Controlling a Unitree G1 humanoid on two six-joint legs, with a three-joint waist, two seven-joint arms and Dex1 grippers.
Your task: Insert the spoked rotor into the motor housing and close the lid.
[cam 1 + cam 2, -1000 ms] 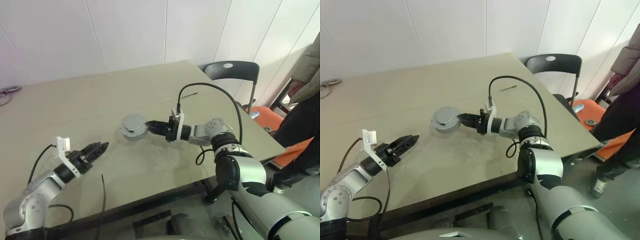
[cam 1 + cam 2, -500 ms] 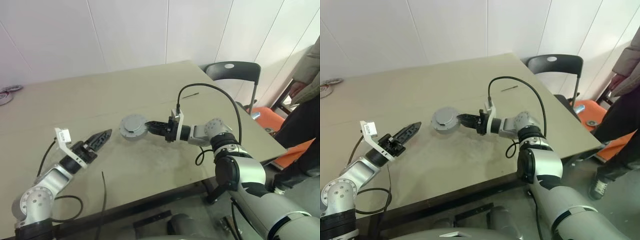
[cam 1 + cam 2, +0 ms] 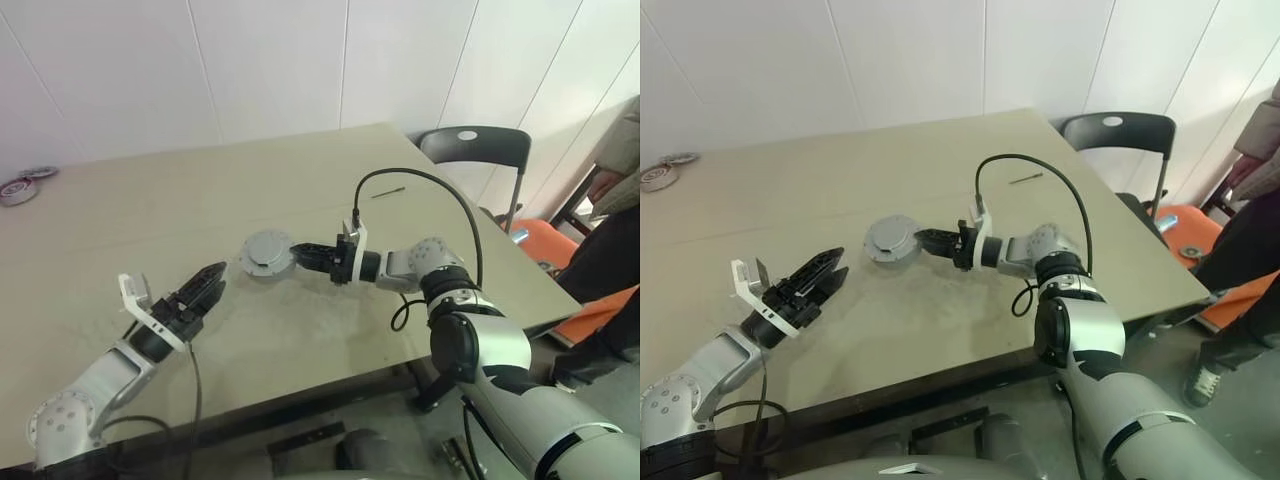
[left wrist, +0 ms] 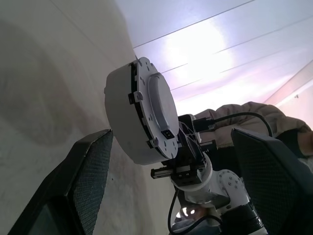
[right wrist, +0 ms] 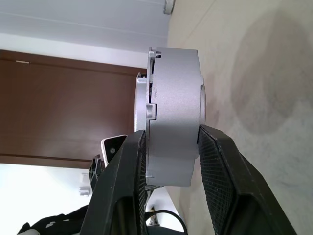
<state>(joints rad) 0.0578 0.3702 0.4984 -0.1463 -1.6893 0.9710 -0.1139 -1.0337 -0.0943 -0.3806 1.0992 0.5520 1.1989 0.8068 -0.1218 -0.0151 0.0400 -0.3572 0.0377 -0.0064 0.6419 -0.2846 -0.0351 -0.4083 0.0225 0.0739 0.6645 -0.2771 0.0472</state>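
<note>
Right wrist view, motor housing (image 5: 173,122), unlabelled

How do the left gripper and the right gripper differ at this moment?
The left gripper is open and holds nothing; the right gripper is clamped top and bottom on the closed motor housing. The left gripper hangs apart from the housing over the near part of the table; the right gripper meets the housing's edge at mid-table. Both have two black fingers and point at the housing.
</note>
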